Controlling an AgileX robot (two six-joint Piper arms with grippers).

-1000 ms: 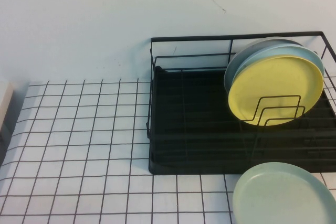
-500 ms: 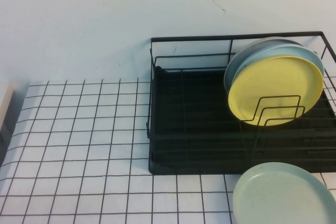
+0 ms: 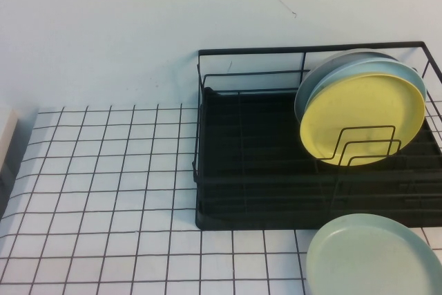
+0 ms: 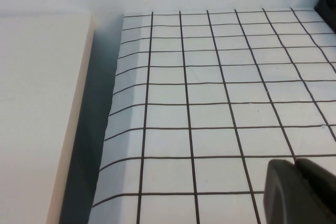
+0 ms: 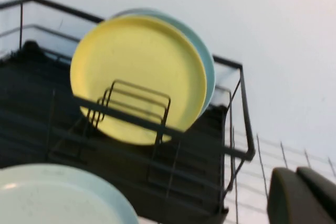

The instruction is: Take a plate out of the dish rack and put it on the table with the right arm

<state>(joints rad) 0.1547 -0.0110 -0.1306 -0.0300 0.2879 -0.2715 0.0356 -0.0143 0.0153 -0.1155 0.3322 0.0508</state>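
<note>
high view, plate: the mint-green plate (image 3: 373, 255) lies flat on the bench (image 3: 103, 191), near right corner, just in front of the dish rack (image 3: 276, 170) and outside it.
high view, rack: yellow plate (image 3: 362, 119) stands upright in the wire loops at the rack's right, with a pale blue plate (image 3: 404, 68) behind it and a grey one at the very back.
high view, change: none. Same layout as 1.0 s and 0.5 s ago, plate has not shifted.
high view, arms: neither arm in shot.
left wrist view, left gripper: left gripper (image 4: 304, 192) shows only as a dark tip in the corner, over bare grid at the left side of the bench, beside a cream board (image 4: 37, 119). Fingers: cannot tell if released or clenched.
right wrist view, right gripper: right gripper (image 5: 302, 195) only a dark tip at the edge, up off the bench at the near right, looking at the rack's right end. Fingers: cannot tell, but nothing visibly in them.
right wrist view, plate: mint plate in the lower corner of shot, clear of the gripper, in front of the rack.
status: my read, placement done, arm backed off. Static scene suggests the episode is at its end.
</note>
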